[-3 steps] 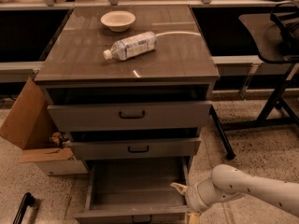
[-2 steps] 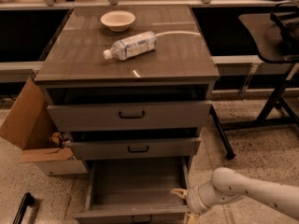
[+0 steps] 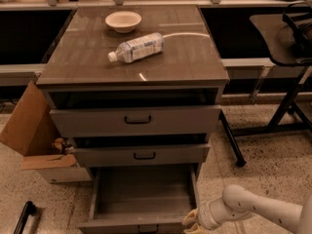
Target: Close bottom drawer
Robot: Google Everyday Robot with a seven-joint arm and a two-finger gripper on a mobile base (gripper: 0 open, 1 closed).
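The bottom drawer (image 3: 144, 195) is pulled far out of the grey-brown cabinet. Its wide tray is bare, and its low front panel (image 3: 122, 225) sits at the frame's lower edge, with the black handle only partly in view. My gripper (image 3: 192, 222), on a white arm (image 3: 253, 211) coming from the lower right, is at the right front corner of this drawer, beside the front panel. The middle drawer (image 3: 141, 155) and top drawer (image 3: 136, 120) stand slightly out above it.
A plastic bottle (image 3: 136, 47) lies on the cabinet top (image 3: 195, 62) with a white bowl (image 3: 123, 21) behind it. An open cardboard box (image 3: 34, 135) stands on the floor to the left. A black chair or table base (image 3: 287, 106) is at the right.
My gripper has moved down along the drawer's right side to its front corner. The drawer itself has not visibly moved.
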